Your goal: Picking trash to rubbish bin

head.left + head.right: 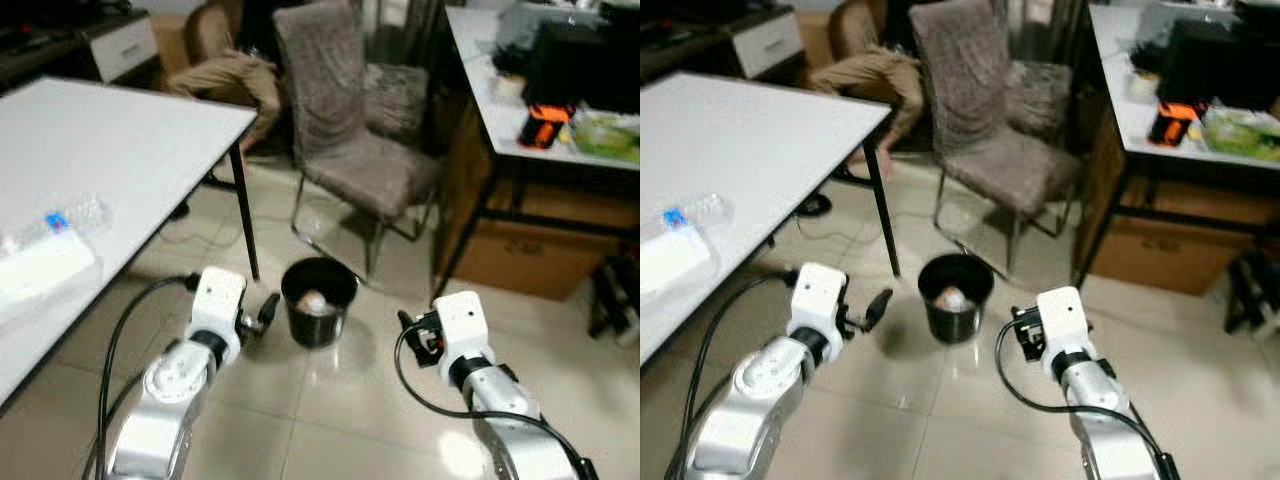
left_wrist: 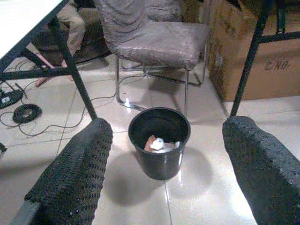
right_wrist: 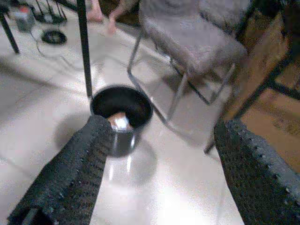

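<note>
On the floor the bin [image 1: 319, 300] holds light crumpled trash [image 2: 158, 144]; left tool [image 2: 161, 187] and right tool [image 3: 157, 180] gape wide, empty.

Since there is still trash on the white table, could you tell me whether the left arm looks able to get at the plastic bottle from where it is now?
Probably not yet: the left gripper is held out over the floor, just above table height, while the plastic bottle lies on the table.

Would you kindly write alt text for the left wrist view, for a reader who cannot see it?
A black rubbish bin holding crumpled trash stands on a pale tiled floor, framed by the left gripper's two open black fingers. Behind it are a grey chair, a table leg and a cardboard box.
</note>
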`<state>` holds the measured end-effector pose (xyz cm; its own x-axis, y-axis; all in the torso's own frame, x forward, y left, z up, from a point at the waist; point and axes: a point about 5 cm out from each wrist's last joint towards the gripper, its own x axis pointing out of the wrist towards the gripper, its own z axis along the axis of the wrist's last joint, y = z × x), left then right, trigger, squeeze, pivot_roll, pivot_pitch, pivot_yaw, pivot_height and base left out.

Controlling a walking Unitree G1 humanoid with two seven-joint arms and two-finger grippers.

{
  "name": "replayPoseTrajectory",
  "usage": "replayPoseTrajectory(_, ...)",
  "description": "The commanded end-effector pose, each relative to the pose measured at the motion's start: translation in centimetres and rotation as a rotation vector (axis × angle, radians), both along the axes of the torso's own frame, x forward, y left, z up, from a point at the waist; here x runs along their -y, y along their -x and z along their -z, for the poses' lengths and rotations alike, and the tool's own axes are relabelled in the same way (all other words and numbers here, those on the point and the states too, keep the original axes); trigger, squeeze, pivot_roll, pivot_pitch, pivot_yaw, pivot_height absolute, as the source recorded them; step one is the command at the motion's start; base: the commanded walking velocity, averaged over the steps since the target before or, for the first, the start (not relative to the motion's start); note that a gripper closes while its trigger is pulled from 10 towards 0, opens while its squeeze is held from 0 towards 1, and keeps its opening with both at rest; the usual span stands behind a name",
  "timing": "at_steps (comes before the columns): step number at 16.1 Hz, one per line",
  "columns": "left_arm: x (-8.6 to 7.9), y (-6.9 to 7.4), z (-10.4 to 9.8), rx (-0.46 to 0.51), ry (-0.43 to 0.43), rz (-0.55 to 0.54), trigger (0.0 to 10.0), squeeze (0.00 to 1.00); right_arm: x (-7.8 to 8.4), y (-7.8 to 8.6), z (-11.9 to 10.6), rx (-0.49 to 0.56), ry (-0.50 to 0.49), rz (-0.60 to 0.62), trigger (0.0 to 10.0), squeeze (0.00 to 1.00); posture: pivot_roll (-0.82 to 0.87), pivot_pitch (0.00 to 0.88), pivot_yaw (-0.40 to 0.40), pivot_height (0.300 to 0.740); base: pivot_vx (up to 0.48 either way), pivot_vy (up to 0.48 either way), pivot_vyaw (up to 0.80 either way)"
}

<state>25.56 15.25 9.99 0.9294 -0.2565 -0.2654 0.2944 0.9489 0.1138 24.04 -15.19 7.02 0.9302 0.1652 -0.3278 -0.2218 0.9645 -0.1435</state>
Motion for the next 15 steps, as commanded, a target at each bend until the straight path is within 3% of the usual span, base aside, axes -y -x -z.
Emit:
replayPoseTrajectory(1, -0.3, 0.0, -0.2, 0.006, -0.007, -0.009, 10.0, 0.00, -0.3, -0.4, -0.6, 0.035, 0.008, -0.015, 10.0, 0.00, -0.16, 0.003, -0.033, 0.740, -0.277, 0.000, 0.00)
replayPoseTrajectory(7, -0.6, 0.0, -0.7, 0.023, -0.004, -0.028, 10.0, 0.00, -0.7, -1.2, -2.6, 0.165, -0.076, -0.024, 10.0, 0.00, -0.15, 0.000, -0.038, 0.740, -0.278, 0.000, 0.00)
replayPoseTrajectory(10, -0.8, 0.2, -1.0, 0.033, -0.006, -0.041, 10.0, 0.00, -0.9, -1.2, -2.7, 0.174, -0.082, -0.039, 10.0, 0.00, -0.14, 0.000, -0.041, 0.740, -0.275, 0.000, 0.00)
replayPoseTrajectory(15, -2.6, -0.7, -3.4, 0.192, 0.013, -0.215, 10.0, 0.00, -2.1, -1.4, -3.5, 0.216, -0.064, -0.155, 10.0, 0.00, -0.14, 0.000, -0.044, 0.740, -0.049, 0.000, 0.12)
